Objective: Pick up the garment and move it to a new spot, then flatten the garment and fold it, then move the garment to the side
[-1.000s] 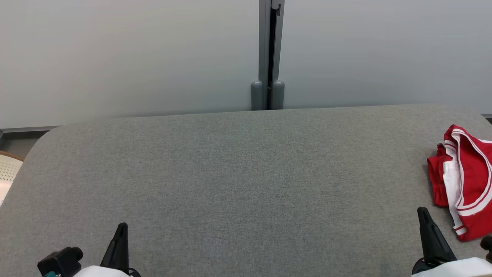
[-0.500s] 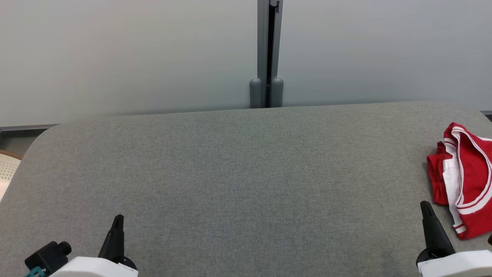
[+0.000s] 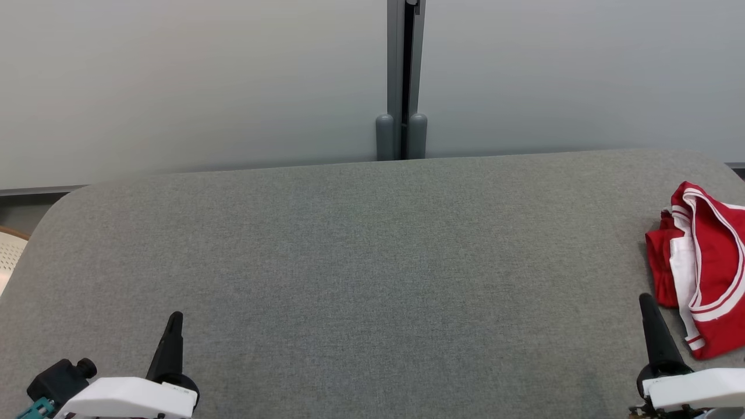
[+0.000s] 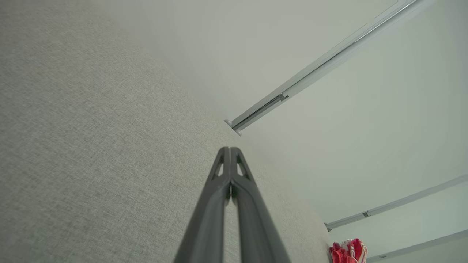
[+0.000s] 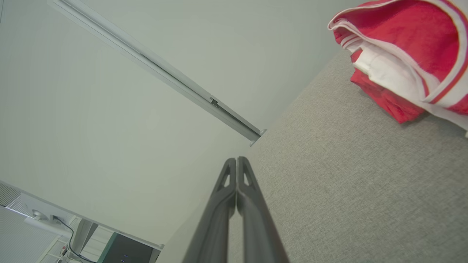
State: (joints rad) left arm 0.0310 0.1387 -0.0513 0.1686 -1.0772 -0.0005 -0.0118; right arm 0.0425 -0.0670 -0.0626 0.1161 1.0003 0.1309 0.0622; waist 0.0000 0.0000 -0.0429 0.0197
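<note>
Rightward, garment [image 3: 707,273] bunched at table [image 3: 372,262] edge; left pincer [image 3: 174,317], right pincer [image 3: 645,299] pressed closed, empty, well apart.

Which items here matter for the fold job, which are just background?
Job: red-and-white garment, bunched near right edge of grey table; left gripper and right gripper, both shut, empty.
Background: partition post behind the table; pale chair at far left.
</note>
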